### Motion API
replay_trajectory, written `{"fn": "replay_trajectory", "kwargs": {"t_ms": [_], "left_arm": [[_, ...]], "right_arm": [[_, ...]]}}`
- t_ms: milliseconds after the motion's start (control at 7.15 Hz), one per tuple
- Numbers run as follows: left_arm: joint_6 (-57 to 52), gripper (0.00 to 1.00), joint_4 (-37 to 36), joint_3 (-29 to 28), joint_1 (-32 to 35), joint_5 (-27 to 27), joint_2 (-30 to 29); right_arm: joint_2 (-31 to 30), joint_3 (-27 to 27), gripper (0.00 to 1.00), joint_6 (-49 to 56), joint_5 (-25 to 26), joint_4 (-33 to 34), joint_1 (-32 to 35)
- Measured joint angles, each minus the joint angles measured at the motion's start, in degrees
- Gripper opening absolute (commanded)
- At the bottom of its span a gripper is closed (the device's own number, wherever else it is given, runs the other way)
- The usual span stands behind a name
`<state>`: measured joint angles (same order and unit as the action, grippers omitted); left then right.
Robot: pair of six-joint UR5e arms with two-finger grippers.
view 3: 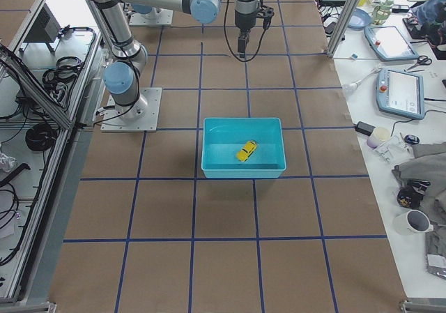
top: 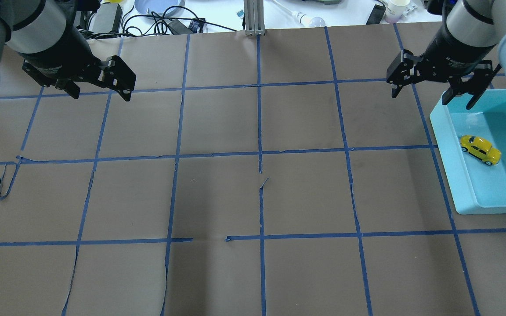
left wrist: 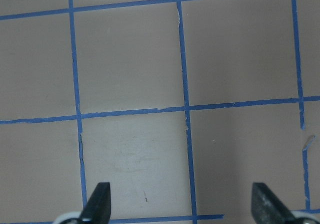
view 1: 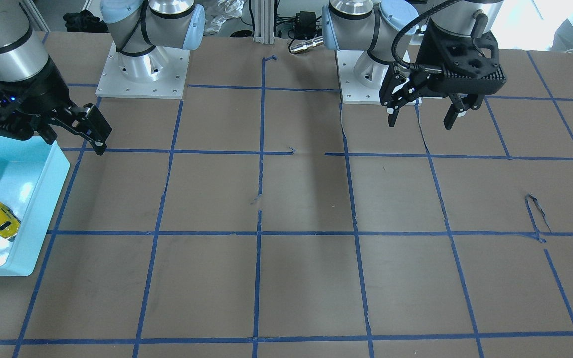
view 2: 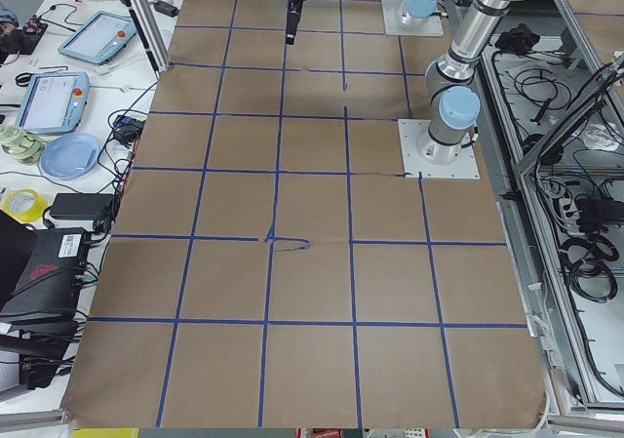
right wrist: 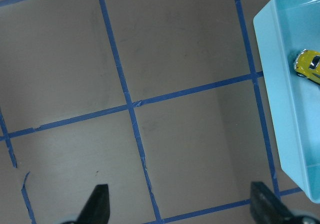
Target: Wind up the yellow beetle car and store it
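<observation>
The table (top: 253,197) was the largest thing. It was covered with brown paper, and blue tape lines divided the paper into squares. In some places the tape was broken and peeling a little.

The left arm (top: 46,39) came in over the robot's left side of the table. The right arm (top: 464,30) came in over the right side. Both arms were held in the air, well apart from each other.

A light blue bin (top: 450,166) stood on the table at the robot's right side. It was a rectangular tub with low walls and an open top.

The left gripper (top: 100,94) hung above bare paper and pointed down. Its fingers were spread wide, and nothing was between them. The left wrist view showed only the paper and the tape below the two fingertips.

The right gripper (top: 432,100) hung in the air near one corner of the bin and did not touch it. Its fingers were also spread wide and held nothing. In the right wrist view, the bin was at the right edge of the picture, beside the fingertips and not between them.

The yellow beetle car (top: 480,149) was inside the bin. It stood on its wheels on the bin floor, at an angle to the walls and not touching them. It was apart from both grippers.
</observation>
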<state>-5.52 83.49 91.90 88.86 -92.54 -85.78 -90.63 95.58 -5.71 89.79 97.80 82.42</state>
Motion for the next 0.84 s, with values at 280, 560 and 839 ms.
{"fn": "replay_trajectory", "kwargs": {"t_ms": [280,560,839], "left_arm": [[0.0,1.00,0.0,-0.1,0.0,-0.1,0.1],[0.0,1.00,0.0,-0.1,0.0,-0.1,0.0],[0.0,1.00,0.0,-0.1,0.0,-0.1,0.0]], "right_arm": [[0.4,-0.1,1.00,-1.6,0.0,-0.1,0.7],[-0.2,-0.2,1.00,-6.4,0.5,-0.2,3.2],[-1.4,-0.3,1.00,-7.7,1.0,-0.4,5.0]]}}
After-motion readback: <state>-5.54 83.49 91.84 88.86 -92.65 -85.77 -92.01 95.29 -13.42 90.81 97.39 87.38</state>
